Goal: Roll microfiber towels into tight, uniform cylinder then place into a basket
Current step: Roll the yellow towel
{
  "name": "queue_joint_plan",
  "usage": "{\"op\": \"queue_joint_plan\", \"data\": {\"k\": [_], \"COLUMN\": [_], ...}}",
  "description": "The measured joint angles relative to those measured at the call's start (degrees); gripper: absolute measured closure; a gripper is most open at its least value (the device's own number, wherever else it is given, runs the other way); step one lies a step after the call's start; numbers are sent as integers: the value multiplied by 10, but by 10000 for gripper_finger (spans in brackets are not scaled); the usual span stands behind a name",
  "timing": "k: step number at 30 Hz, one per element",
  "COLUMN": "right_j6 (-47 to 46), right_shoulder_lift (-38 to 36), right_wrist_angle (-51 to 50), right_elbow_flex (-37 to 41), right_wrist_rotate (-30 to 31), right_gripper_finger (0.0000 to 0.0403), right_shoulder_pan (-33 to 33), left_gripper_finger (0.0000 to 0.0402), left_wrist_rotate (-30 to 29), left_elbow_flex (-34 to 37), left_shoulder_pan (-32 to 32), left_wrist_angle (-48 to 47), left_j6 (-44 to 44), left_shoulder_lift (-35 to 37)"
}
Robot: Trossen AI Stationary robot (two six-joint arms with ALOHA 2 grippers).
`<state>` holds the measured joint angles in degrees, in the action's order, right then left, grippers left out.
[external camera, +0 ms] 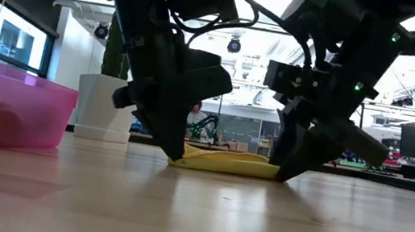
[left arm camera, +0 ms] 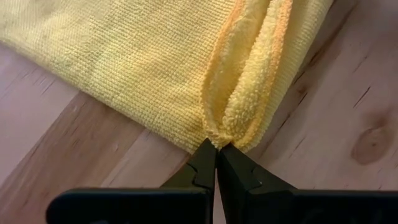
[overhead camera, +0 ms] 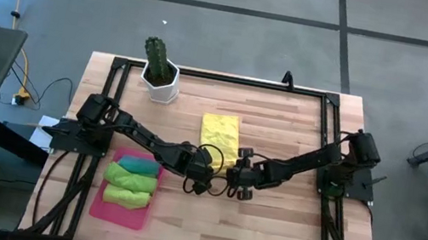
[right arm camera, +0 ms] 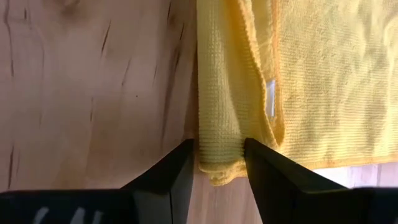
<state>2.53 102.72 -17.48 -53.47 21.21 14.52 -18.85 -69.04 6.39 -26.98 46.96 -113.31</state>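
A yellow microfiber towel (overhead camera: pixel 221 132) lies folded flat on the wooden table, its near edge between my two grippers; it also shows in the low view (external camera: pixel 225 162). My left gripper (left arm camera: pixel 216 149) is shut at that near edge. My right gripper (right arm camera: pixel 221 158) is open. Its fingers stand on either side of the folded strip at the towel's near right corner (right arm camera: pixel 222 140); whether they touch it I cannot tell. The pink basket (overhead camera: pixel 97 205) at the near left holds a teal (overhead camera: pixel 136 164), a green (overhead camera: pixel 131 180) and a lime green rolled towel (overhead camera: pixel 126 197). My left gripper pinches the yellow towel's near edge at a raised fold (left arm camera: pixel 231 134) between its two fingertips. Several layers bunch there. The fingers slant down at it from the left. The rest of the towel lies flat on the table.
A white pot with a cactus (overhead camera: pixel 159 77) stands at the far left, beyond the towel. The basket's wall (external camera: pixel 5 108) rises at the left in the low view. Bare wood lies to the right of the towel and along the near edge.
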Motion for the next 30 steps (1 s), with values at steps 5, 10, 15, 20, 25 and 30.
{"op": "queue_joint_plan", "data": {"k": [5, 10, 15, 20, 25, 30], "right_j6": [-22, -54, -84, -120, -132, -151], "right_shoulder_lift": [0, 0, -1, -3, -2, -2], "right_wrist_angle": [-3, -20, -39, -61, -62, -63], "right_elbow_flex": [0, -1, -2, -3, -2, -2], "right_wrist_rotate": [-7, -15, -35, -53, -56, -66], "right_gripper_finger": [301, 367, 394, 400, 401, 402], "right_shoulder_pan": [0, 0, 0, 0, 0, -4], "left_gripper_finger": [394, 374, 347, 320, 292, 258], "left_wrist_rotate": [0, 2, 8, 50, 101, 112], "left_elbow_flex": [0, 0, 1, 2, 2, 1], "left_shoulder_pan": [0, 0, 0, -7, -19, -20], "left_wrist_angle": [0, 0, -1, -19, -28, -25], "left_j6": [-27, -38, -81, -139, -201, -289], "left_shoulder_lift": [0, 0, 5, 27, 46, 51]}}
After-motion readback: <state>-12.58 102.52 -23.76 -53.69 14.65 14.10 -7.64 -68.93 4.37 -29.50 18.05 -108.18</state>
